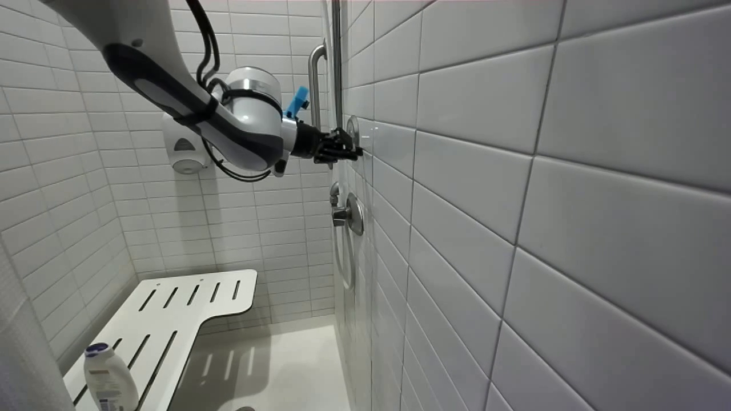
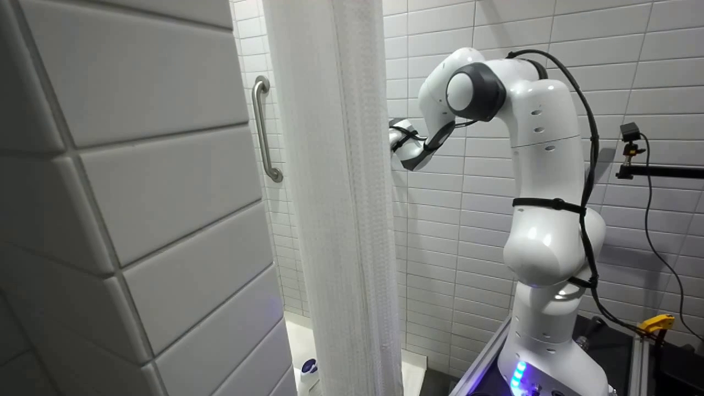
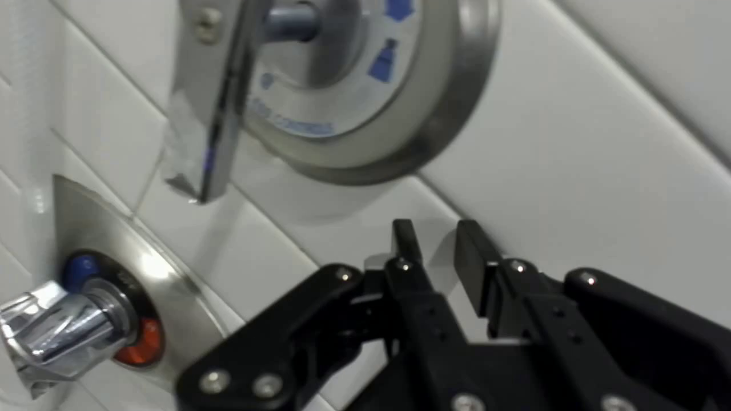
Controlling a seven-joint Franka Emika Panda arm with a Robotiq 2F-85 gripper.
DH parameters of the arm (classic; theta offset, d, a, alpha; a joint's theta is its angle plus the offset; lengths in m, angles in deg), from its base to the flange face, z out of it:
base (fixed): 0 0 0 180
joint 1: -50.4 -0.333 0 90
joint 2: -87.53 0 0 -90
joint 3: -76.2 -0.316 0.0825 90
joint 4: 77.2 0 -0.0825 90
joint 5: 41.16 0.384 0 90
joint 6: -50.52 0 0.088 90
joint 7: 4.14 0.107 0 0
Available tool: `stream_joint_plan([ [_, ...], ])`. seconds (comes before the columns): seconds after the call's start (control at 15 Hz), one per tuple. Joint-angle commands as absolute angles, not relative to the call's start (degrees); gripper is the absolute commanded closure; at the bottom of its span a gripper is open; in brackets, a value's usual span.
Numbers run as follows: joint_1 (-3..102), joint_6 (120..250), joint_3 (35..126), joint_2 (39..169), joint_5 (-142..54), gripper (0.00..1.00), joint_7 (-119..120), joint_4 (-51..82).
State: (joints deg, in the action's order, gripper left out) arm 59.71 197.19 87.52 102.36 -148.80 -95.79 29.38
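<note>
The dial plate (image 3: 394, 114), round with a metal rim, is mounted on the white tiled wall (image 3: 599, 188). From its middle a short shaft (image 3: 291, 23) carries a flat metal lever (image 3: 203, 103), whose tip in the wrist view lies past the dial plate's rim. The black gripper (image 3: 438, 251) points toward the wall just beside the dial plate, apart from the lever. Its fingers (image 3: 474, 268) stand a little apart, with the wall showing through the narrow gap between them; whether they touch the wall is hard to tell.

Lower on the wall than the dial plate is a valve plate (image 3: 171, 288) with a faceted chrome knob (image 3: 68, 325) and a red-and-blue ring (image 3: 143, 342). On the dial plate's lever side, a pale hose (image 3: 34, 103) runs along the wall. In an exterior view, a grab bar (image 1: 314, 85) rises beyond the dial plate, a dispenser (image 1: 184, 142) hangs left of the dial plate, and a white bottle (image 1: 110, 379) stands on a slotted shower seat (image 1: 223, 305), well below the dial plate.
</note>
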Motion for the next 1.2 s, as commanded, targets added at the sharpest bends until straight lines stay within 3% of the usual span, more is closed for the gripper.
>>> stream_joint_plan([
  [0.0,61.3,191.01,89.27,92.23,-147.5,0.94,-96.9,37.01],
  [0.07,61.62,190.15,89.46,90.35,-147.19,0.94,-97.19,38.33],
  [0.13,61.88,189.06,89.56,88.32,-147.01,0.49,-97.23,39.69],
  [0.47,63.19,190.24,90.21,80.27,-140.35,0.37,-99.36,43.56],
  [0.87,62.52,199.53,91.98,76.74,-121.88,0.01,-104.14,45.2],
  [1.13,61.11,206.92,92.08,76.08,-108.57,0.0,-108.19,46.89],
])
